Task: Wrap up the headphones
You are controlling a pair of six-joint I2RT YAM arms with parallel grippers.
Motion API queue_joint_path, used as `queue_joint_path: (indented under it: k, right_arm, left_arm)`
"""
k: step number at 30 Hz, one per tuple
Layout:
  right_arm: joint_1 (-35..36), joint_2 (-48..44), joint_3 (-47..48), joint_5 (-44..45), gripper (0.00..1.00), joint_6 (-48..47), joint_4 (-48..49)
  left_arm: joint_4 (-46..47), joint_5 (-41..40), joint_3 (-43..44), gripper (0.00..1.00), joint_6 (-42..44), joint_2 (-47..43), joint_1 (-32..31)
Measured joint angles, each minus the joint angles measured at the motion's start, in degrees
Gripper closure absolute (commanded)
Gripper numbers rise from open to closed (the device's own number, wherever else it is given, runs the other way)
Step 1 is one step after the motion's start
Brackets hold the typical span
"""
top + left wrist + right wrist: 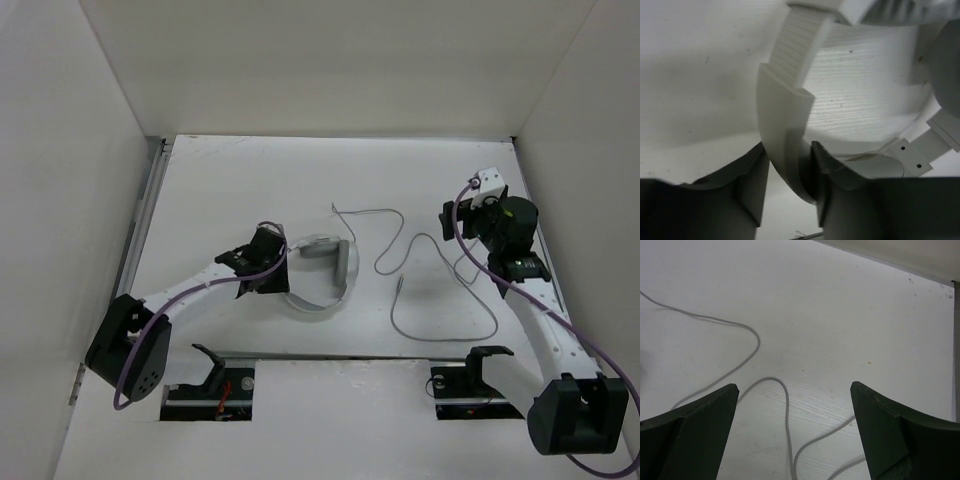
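Left end effector grips white over-ear headphones by their rigid-looking headband; right end effector gapes above the limp grey cord

Headphones mid-table with headband between left gripper fingers, cord sprawled to the right, under right gripper.

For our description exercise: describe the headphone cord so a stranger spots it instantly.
On the white table, look right of the headphones, between the arms. The cord is the thin grey line snaking loosely, far thinner than the arms' purple cables.
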Motion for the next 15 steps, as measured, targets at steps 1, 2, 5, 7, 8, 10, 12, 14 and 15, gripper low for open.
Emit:
queue_joint_path:
  k: [1, 2, 5, 7, 8, 10, 12, 14, 15]
  right_arm:
    - [-0.26, 0.02, 0.00, -0.07, 0.00, 0.09, 0.15]
    - [-0.46, 0.02, 0.00, -0.07, 0.00, 0.15, 0.28]
    - [-1.44, 0.00, -0.13, -0.28, 0.00, 0.57, 0.66]
    - [-2.01, -0.04, -0.48, -0.66, 0.00, 1.05, 1.42]
    - [-2.49, -0.09, -0.90, -0.76, 0.00, 1.29, 1.53]
    - [-2.95, -0.09, -1.22, -1.14, 0.00, 1.75, 1.49]
    - [-3.23, -0.15, -1.38, -1.40, 0.00, 1.99, 1.55]
    - [-3.28, -0.46, -1.53, -1.53, 0.00, 2.14, 1.51]
    - [-3.28, -0.72, -1.57, -1.55, 0.00, 2.25, 1.53]
  left_arm:
    - [0.15, -0.74, -0.02, 0.85, -0.42, 0.39, 0.02]
    - [0.48, -1.36, -0.02, 0.86, -0.63, 0.76, 0.42]
    - [0.83, -3.26, 0.00, 0.85, 1.09, 1.75, 1.95]
    - [1.27, -3.87, 0.20, 0.83, 3.37, 2.95, 3.87]
    - [1.68, -4.20, 0.57, 0.80, 4.35, 3.72, 5.14]
    - [2.95, -4.98, 1.95, 0.66, 5.97, 5.33, 7.63]
    - [4.94, -5.60, 3.69, 0.45, 7.30, 6.60, 9.44]
    - [7.06, -6.21, 4.79, 0.34, 8.37, 7.08, 10.14]
    - [7.98, -6.38, 4.98, 0.32, 8.74, 7.08, 10.16]
